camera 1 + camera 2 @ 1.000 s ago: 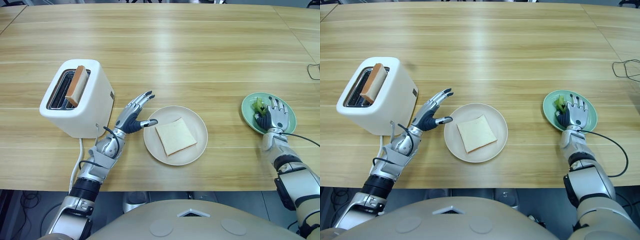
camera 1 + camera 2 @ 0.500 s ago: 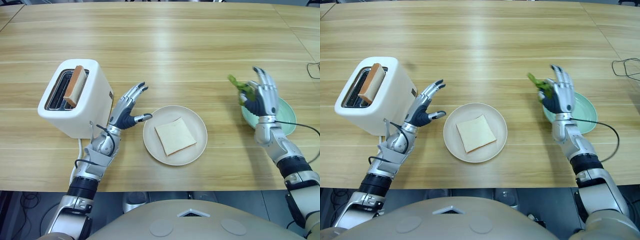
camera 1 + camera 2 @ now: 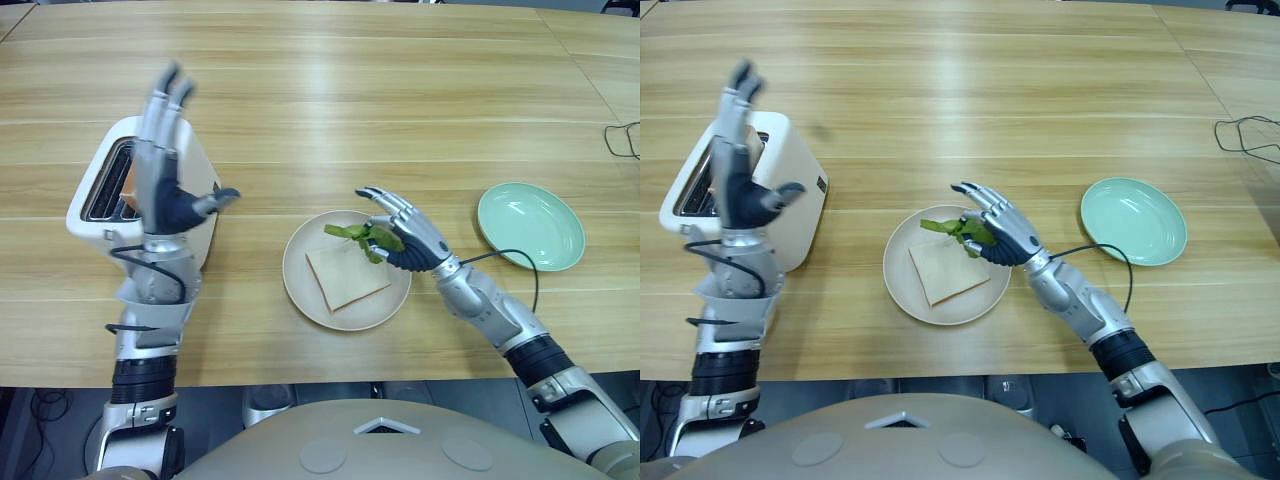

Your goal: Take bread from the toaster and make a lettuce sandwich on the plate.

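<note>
A white toaster (image 3: 203, 170) stands at the left with a slice of bread (image 3: 126, 183) in its slot, mostly hidden by my left hand (image 3: 162, 165). That hand is raised over the toaster, fingers spread, holding nothing. A beige plate (image 3: 300, 290) in the middle carries one slice of white bread (image 3: 345, 282). My right hand (image 3: 410, 235) hovers over the plate's far right rim, shut on a green lettuce leaf (image 3: 357, 236) that hangs above the slice.
An empty green plate (image 3: 531, 224) sits at the right. A black cable (image 3: 622, 142) lies at the far right table edge. The toaster's white cord (image 3: 122, 310) runs off the near edge.
My right hand has carried the lettuce leftward from above the green plate to over the beige plate. My left hand has risen from beside the plate to above the toaster.
</note>
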`<action>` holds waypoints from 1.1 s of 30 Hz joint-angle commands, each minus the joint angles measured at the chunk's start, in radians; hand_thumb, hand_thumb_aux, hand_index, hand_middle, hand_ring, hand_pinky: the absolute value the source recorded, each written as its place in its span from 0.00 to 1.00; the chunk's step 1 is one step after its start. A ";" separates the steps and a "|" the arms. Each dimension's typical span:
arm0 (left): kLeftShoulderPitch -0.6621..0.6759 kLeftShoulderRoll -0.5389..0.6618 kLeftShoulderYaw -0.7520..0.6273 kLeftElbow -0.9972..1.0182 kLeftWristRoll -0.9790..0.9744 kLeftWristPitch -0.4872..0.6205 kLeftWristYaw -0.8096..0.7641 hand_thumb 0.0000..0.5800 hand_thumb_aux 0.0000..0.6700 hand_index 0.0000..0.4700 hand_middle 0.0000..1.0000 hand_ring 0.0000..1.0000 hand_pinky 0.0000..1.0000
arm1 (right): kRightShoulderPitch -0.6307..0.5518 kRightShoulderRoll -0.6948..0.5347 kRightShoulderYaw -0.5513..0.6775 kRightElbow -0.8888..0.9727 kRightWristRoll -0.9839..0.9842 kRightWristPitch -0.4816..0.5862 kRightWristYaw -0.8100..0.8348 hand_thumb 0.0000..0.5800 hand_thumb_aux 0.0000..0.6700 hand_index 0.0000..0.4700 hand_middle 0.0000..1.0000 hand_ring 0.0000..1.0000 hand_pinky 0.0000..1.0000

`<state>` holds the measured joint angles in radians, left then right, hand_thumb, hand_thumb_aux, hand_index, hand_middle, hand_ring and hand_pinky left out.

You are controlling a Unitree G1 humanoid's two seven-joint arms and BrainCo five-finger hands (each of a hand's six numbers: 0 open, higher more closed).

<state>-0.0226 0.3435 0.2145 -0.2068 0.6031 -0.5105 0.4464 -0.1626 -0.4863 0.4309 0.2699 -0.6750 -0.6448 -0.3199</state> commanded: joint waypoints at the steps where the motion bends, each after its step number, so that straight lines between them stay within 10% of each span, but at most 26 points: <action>1: 0.028 -0.007 0.122 -0.066 0.082 0.072 0.092 0.00 0.00 0.00 0.00 0.00 0.00 | -0.034 0.023 0.022 0.089 -0.077 -0.008 -0.031 1.00 1.00 0.98 0.00 0.00 0.00; 5: 0.063 0.000 0.207 -0.055 0.162 0.183 0.146 0.00 0.00 0.00 0.00 0.00 0.00 | -0.052 0.038 0.032 0.121 -0.125 -0.006 -0.056 1.00 1.00 0.98 0.00 0.00 0.00; 7: 0.085 0.018 0.220 -0.034 0.213 0.241 0.143 0.00 0.00 0.00 0.00 0.00 0.00 | -0.053 0.040 0.038 0.126 -0.140 -0.010 -0.062 0.83 0.59 0.58 0.00 0.00 0.00; 8: 0.093 0.028 0.219 -0.025 0.232 0.265 0.136 0.00 0.00 0.00 0.00 0.00 0.00 | -0.052 0.040 0.039 0.126 -0.144 -0.012 -0.064 0.83 0.59 0.58 0.00 0.00 0.00; 11: 0.119 0.067 0.198 0.019 0.290 0.348 0.085 0.00 0.00 0.00 0.00 0.00 0.00 | -0.043 0.036 0.042 0.117 -0.153 -0.018 -0.060 0.45 0.26 0.25 0.00 0.00 0.00; 12: 0.127 0.081 0.185 0.036 0.304 0.372 0.059 0.00 0.00 0.00 0.00 0.00 0.00 | -0.039 0.034 0.042 0.112 -0.156 -0.020 -0.057 0.14 0.07 0.07 0.00 0.00 0.00; 14: 0.141 0.100 0.155 0.062 0.304 0.406 0.008 0.00 0.00 0.00 0.00 0.00 0.00 | -0.031 0.030 0.043 0.102 -0.160 -0.023 -0.050 0.00 0.00 0.00 0.00 0.00 0.00; 29: 0.171 0.159 0.059 0.126 0.166 0.496 -0.227 0.00 0.00 0.00 0.00 0.00 0.00 | 0.016 -0.069 -0.049 -0.020 -0.121 -0.014 -0.009 0.00 0.00 0.00 0.00 0.00 0.00; 30: 0.170 0.159 0.066 0.127 0.154 0.504 -0.229 0.04 0.02 0.02 0.00 0.00 0.00 | 0.016 -0.069 -0.054 -0.024 -0.120 -0.013 -0.008 0.00 0.00 0.00 0.00 0.00 0.00; 31: 0.171 0.160 0.074 0.130 0.143 0.509 -0.227 0.49 0.29 0.28 0.00 0.00 0.00 | 0.017 -0.068 -0.060 -0.027 -0.119 -0.013 -0.007 0.00 0.00 0.00 0.00 0.00 0.00; 32: 0.171 0.161 0.081 0.134 0.133 0.512 -0.223 0.70 0.45 0.44 0.00 0.00 0.00 | 0.018 -0.067 -0.064 -0.031 -0.117 -0.013 -0.004 0.00 0.00 0.00 0.00 0.00 0.00; 33: 0.169 0.161 0.086 0.137 0.123 0.516 -0.221 0.70 0.45 0.44 0.00 0.00 0.00 | 0.019 -0.066 -0.068 -0.034 -0.114 -0.012 -0.004 0.00 0.00 0.00 0.00 0.00 0.00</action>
<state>0.1383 0.5016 0.2903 -0.1076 0.7468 -0.0172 0.2360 -0.1502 -0.5483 0.3802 0.2537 -0.8021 -0.6584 -0.3399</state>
